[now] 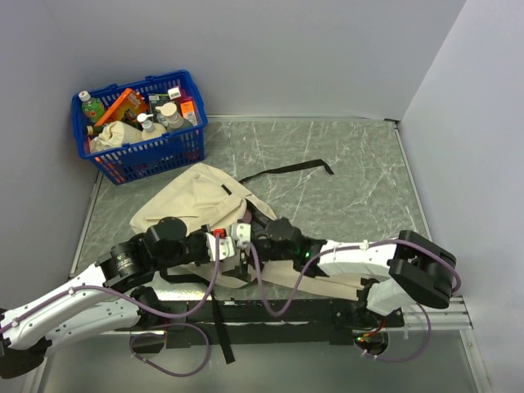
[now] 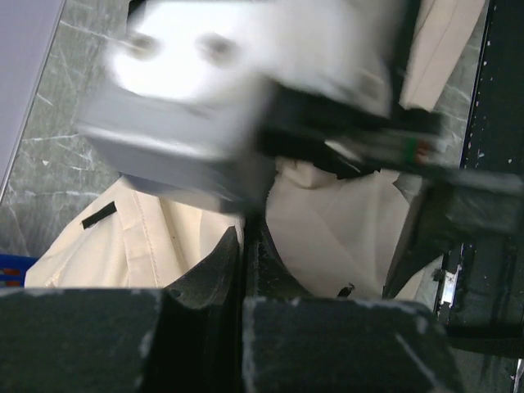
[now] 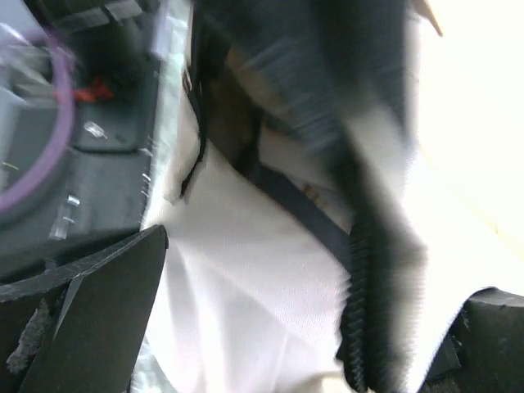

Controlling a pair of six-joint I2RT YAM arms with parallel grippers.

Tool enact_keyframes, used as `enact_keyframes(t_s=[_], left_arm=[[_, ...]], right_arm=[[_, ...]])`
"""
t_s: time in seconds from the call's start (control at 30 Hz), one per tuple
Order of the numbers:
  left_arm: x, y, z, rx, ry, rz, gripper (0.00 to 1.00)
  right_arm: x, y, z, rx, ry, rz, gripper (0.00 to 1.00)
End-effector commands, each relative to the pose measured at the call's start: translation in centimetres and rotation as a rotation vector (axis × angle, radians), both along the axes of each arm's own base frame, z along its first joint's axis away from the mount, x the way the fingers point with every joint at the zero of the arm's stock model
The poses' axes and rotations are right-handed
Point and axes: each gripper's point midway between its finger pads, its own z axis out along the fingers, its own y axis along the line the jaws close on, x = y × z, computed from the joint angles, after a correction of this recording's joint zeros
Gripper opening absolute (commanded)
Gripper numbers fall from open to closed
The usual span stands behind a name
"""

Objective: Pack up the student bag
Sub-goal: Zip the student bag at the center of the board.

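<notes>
We find the grey marbled table (image 1: 352,180) carrying the student bag (image 1: 184,201), which lies flat left of centre with its near edge under both wrists and one black strap (image 1: 286,170) trailing to the right. The blue basket (image 1: 143,151) of bottles and packets stands at the far left corner, just beyond the bag. The right gripper (image 3: 319,278) stands wide over cream fabric and a dark strap. The left gripper (image 2: 243,246) is closed above the bag; we cannot tell whether cloth is pinched
</notes>
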Motion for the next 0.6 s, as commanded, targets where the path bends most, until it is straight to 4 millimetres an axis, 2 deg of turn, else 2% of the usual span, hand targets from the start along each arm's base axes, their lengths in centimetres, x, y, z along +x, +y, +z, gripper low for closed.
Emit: enact_keyframes(t_s=[0.0, 0.07, 0.13, 0.17, 0.3, 0.43, 0.53, 0.57], left_arm=[[0.1, -1.2, 2.9, -0.090, -0.067, -0.046, 0.01], [0.0, -1.2, 2.8, -0.089, -0.066, -0.050, 0.01], [0.0, -1.2, 2.9, -0.089, -0.069, -0.055, 0.01], [0.0, -1.3, 3.0, -0.087, -0.070, -0.059, 0.01], [0.2, -1.3, 3.3, -0.091, -0.077, -0.057, 0.01], [0.3, -1.5, 3.5, -0.096, -0.071, -0.055, 0.01], [0.3, -1.5, 3.8, -0.102, -0.068, -0.052, 0.01], [0.3, -1.5, 3.9, -0.105, -0.067, -0.053, 0.01]], right_arm=[[-2.8, 1.6, 8.4, 0.213, 0.049, 0.301, 1.00], [-4.6, 1.2, 8.9, 0.211, 0.137, 0.439, 1.00], [-5.3, 0.9, 8.7, 0.196, 0.181, 0.491, 1.00], [-5.8, 0.7, 8.0, 0.168, 0.205, 0.518, 1.00], [-6.1, 0.9, 6.8, 0.147, 0.238, 0.546, 1.00], [-5.1, 2.0, 5.3, 0.121, 0.238, 0.506, 1.00], [-2.8, 3.4, 4.3, 0.131, 0.181, 0.383, 1.00], [-2.2, 3.6, 3.4, 0.126, 0.174, 0.341, 1.00]])
